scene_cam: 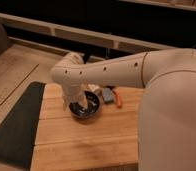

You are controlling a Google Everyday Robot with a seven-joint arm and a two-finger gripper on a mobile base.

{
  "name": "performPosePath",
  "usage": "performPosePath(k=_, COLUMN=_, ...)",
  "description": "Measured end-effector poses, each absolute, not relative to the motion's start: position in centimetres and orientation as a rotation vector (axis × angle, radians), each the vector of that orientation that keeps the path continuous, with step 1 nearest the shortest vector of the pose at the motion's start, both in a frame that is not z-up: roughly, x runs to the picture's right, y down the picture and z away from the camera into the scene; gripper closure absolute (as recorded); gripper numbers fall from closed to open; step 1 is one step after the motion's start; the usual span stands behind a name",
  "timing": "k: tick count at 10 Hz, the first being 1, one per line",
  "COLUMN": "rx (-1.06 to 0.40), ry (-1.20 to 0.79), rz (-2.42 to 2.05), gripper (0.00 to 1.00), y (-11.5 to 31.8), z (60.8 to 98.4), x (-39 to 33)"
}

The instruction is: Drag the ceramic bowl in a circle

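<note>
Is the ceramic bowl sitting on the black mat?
No, the ceramic bowl sits on the wooden table, with the gripper above it.

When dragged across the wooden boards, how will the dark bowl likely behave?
The ceramic bowl looks glossy and rigid, so it probably slides on the wooden table. Low and wide, it seems unlikely to tip. The gripper hovers above it, likely to push its inner wall.

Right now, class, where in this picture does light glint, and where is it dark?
Camera view: pale glints sit inside the glossy ceramic bowl, which the gripper hovers above; the wooden table is warmly lit; the background lies in deep shadow.
</note>
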State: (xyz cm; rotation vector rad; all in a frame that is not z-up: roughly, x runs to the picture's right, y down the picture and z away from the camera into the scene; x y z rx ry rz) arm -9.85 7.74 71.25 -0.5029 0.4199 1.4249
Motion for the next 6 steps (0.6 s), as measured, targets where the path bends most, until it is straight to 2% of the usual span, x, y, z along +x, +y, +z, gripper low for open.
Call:
performPosePath(k=3, rx=-0.297, ry=0.204, rz=1.361, gripper=0.35, y=0.1, z=71.8, x=-6.0)
performPosePath(k=6, rx=-0.272, ry=0.175, rz=1.349, gripper=0.35, y=-0.9, z=71.6, x=-5.6)
